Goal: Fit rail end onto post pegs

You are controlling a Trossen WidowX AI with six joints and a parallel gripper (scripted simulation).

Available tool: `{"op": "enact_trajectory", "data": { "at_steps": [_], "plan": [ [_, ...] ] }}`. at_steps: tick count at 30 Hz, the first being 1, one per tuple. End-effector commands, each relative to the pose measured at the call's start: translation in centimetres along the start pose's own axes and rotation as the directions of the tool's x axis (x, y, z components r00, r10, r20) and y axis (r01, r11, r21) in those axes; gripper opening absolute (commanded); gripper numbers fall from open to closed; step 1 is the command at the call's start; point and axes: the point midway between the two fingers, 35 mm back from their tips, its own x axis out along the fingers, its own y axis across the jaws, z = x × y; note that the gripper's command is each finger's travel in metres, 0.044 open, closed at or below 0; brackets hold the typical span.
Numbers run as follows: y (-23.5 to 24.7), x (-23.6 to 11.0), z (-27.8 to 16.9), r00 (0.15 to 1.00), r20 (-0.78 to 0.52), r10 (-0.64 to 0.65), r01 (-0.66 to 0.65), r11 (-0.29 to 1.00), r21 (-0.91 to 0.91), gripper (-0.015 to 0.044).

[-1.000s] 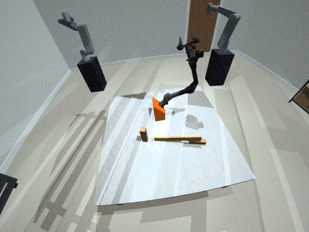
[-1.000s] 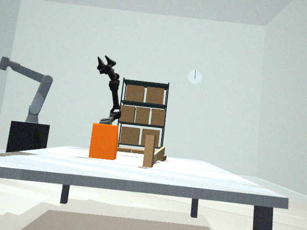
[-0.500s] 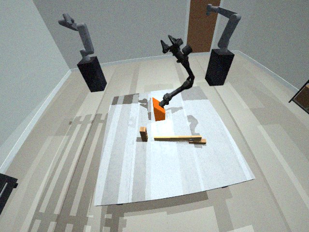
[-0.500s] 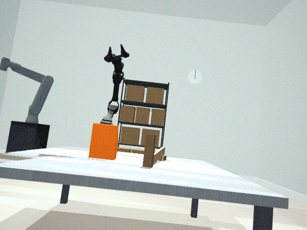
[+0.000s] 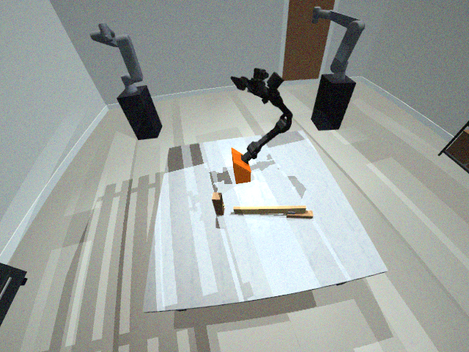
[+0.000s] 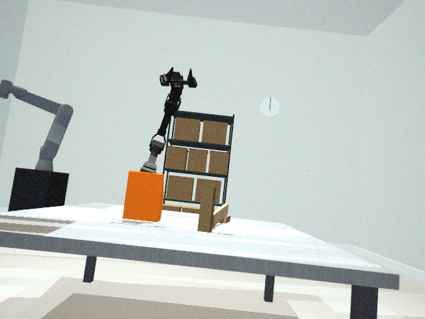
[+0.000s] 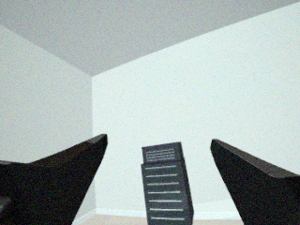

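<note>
The long wooden rail (image 5: 270,209) (image 6: 220,212) lies on the white table (image 5: 264,257) (image 6: 240,247). Its right end rests on the low footboard block (image 5: 300,214), and its left end is down on the table a short gap from the post. The short wooden post (image 5: 217,203) (image 6: 206,209) stands upright to the left of the rail. Its pegs are too small to make out. My gripper (image 5: 234,81) (image 6: 180,74) (image 7: 158,141) is open and empty. It is raised high above the back of the table, far from the rail and post, and points out towards the room's wall.
The arm rises from an orange block (image 5: 241,166) (image 6: 143,195) at the back of the table. Two grey arms stand on black pedestals (image 5: 139,111) (image 5: 333,100) behind it. A rack of cardboard boxes (image 6: 198,157) stands beyond the table. A dark drawer cabinet (image 7: 166,187) stands by the wall.
</note>
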Motion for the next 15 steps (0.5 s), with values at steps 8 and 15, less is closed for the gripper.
{"op": "enact_trajectory", "data": {
  "at_steps": [8,15],
  "plan": [
    [7.4,2.4,-15.1,0.884,-0.432,0.179,-0.356,0.857,-0.374,0.044],
    [11.0,0.7,-24.5,0.719,-0.661,0.216,-0.593,0.686,-0.421,0.044]
  ]
}}
